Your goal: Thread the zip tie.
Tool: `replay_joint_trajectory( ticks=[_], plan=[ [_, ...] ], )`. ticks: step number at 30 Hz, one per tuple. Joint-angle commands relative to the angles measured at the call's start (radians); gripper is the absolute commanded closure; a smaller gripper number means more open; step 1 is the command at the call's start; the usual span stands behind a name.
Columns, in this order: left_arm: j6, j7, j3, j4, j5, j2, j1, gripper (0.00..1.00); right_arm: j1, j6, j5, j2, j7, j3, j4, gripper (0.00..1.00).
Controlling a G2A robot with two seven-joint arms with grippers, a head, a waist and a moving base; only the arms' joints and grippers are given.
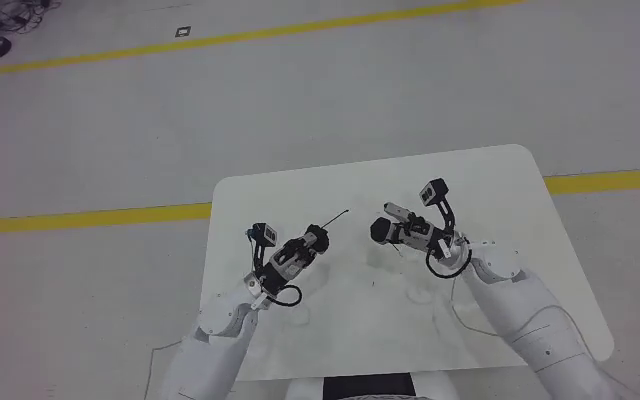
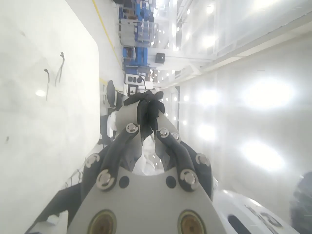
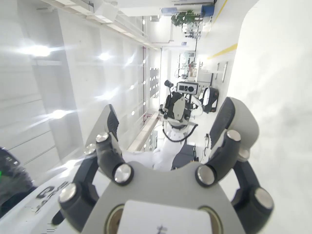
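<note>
The left pincer [image 1: 316, 240] is clenched on the zip tie [image 1: 336, 219], its thin tail poking toward the right pincer [image 1: 381, 230] (spread wide, holding nothing) over the tabletop [image 1: 480, 180]. Likely risk: the springy tail flexes aside, so a grab closes on air.

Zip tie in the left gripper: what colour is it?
Black. The zip tie shows best in the left wrist view, clamped in the left gripper.

Industrial hall, yellow floor lines [image 1: 300, 30], blue storage racks [image 2: 136, 53], ceiling lights [image 2: 265, 91]
</note>
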Motion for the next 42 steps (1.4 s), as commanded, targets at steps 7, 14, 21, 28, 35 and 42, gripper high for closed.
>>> replay_joint_trajectory(
  ticks=[7,14,21,28,35,42],
  plan=[
    [0.029,-0.279,-0.007,0.055,-0.076,0.017,-0.025,1.00,0.108,0.000,0.109,-0.011,0.319,-0.029,0.146,0.00],
    [0.017,-0.293,0.000,0.059,-0.075,0.017,-0.031,1.00,0.131,0.000,0.080,-0.018,0.283,-0.035,0.190,0.00],
    [0.036,-0.280,0.032,0.063,-0.029,0.018,-0.046,1.00,0.128,0.017,0.101,-0.016,0.388,-0.059,0.163,0.00],
    [0.026,-0.314,0.058,0.084,-0.018,0.024,-0.058,1.00,0.155,0.000,0.142,-0.001,0.388,-0.129,0.187,0.00],
    [0.024,-0.316,0.059,0.085,-0.018,0.024,-0.058,1.00,0.183,0.000,0.156,0.016,0.388,-0.163,0.207,1.00],
    [0.024,-0.316,0.059,0.085,-0.018,0.024,-0.058,1.00,0.188,0.000,0.179,0.031,0.388,-0.204,0.196,1.00]
  ],
)
